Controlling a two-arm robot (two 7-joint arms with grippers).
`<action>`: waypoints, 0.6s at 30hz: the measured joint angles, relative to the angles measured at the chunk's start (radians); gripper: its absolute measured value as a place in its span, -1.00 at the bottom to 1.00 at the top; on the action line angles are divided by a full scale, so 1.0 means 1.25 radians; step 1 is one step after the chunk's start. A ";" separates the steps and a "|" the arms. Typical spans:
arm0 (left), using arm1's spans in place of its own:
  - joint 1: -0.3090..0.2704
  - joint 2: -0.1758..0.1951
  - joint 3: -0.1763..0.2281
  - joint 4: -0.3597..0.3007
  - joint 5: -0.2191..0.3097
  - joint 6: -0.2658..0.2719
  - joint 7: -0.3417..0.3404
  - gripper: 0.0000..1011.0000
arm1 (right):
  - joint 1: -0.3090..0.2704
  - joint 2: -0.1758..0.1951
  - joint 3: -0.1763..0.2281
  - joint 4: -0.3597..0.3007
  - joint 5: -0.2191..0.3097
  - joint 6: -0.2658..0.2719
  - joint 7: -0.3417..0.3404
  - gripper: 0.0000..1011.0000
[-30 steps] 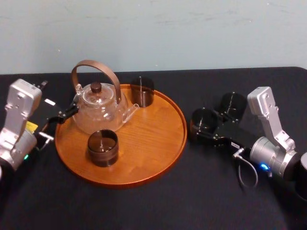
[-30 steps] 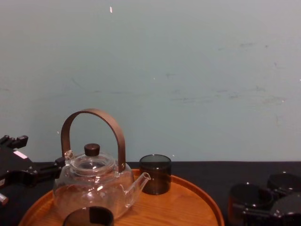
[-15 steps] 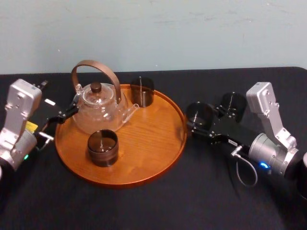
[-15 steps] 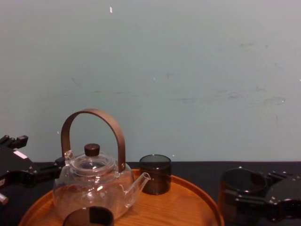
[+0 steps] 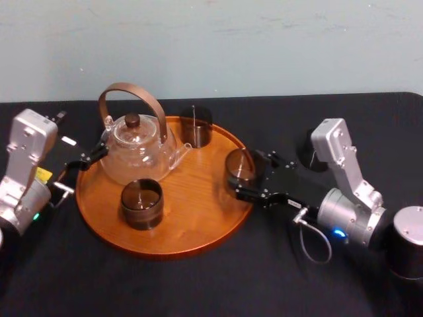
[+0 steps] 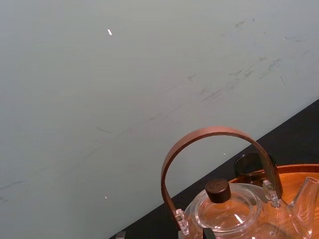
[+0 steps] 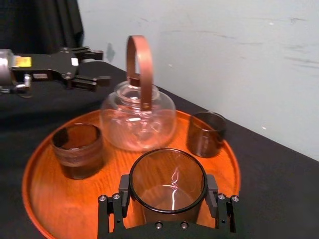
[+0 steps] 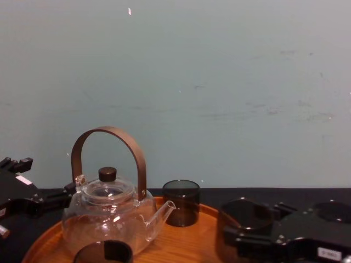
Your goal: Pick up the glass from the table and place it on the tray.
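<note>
Head view, glass (image 5: 238,166) between right gripper (image 5: 247,177) jaws

tray (image 5: 198,214) orange-brown wood | glass (image 5: 239,168) smoky brown | table (image 5: 165,284) matte black | teapot (image 5: 135,153) clear

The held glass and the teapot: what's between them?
Just bare wood of the tray, seen in the right wrist view, between the glass in the right gripper and the teapot.

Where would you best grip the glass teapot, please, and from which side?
On the glass teapot, likely the top of the arched handle, from above: it stands upright, clear of the lid, while the round body looks too wide for a claw.
</note>
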State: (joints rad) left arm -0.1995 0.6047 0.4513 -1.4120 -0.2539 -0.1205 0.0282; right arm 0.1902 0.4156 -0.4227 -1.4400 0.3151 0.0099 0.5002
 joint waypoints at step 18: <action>0.000 0.000 0.000 0.000 0.000 0.000 0.000 0.98 | 0.035 -0.044 -0.062 0.039 -0.010 -0.011 0.013 0.78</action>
State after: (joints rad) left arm -0.1995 0.6047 0.4514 -1.4120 -0.2539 -0.1205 0.0283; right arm 0.2340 0.3606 -0.4999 -1.3911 0.3029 -0.0044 0.5162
